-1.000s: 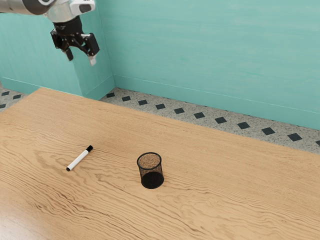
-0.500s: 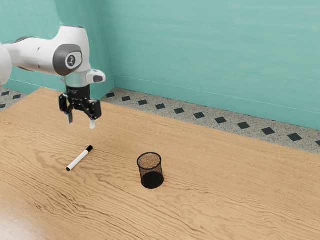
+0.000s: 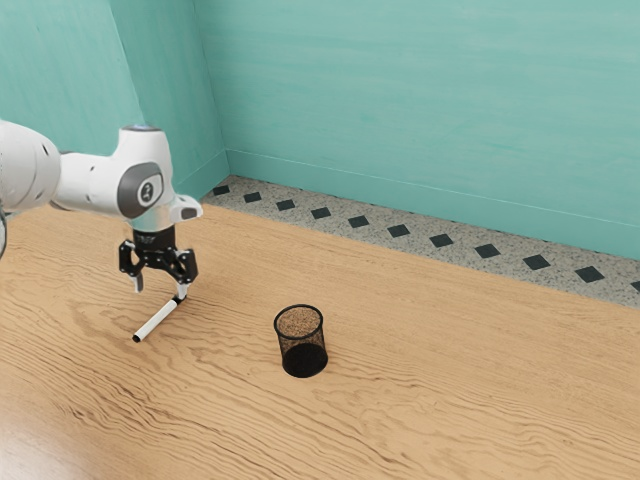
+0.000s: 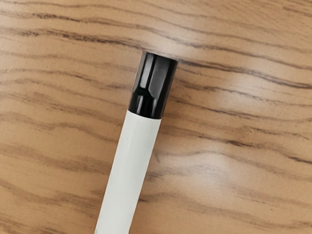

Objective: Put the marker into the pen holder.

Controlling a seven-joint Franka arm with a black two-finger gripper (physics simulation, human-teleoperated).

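Note:
Low over the table, my gripper (image 3: 160, 289) stands open at the capped end of the marker, its fingers apart. The white marker (image 3: 156, 320) with black ends lies flat on the wood, its black cap partly behind a fingertip in the exterior view. In the wrist view the marker (image 4: 130, 161) runs under my hand, cap and white barrel both visible. The black mesh pen holder (image 3: 302, 342) stands upright, with no pen seen in it, toward the exterior view's right from the marker.
The wooden table (image 3: 430, 380) extends around both objects. Past its far edge are a patterned floor (image 3: 399, 231) and a teal wall (image 3: 420, 100).
Over the last second my gripper has come down from high above the table's far corner to just above the marker. Marker and pen holder have stayed put.

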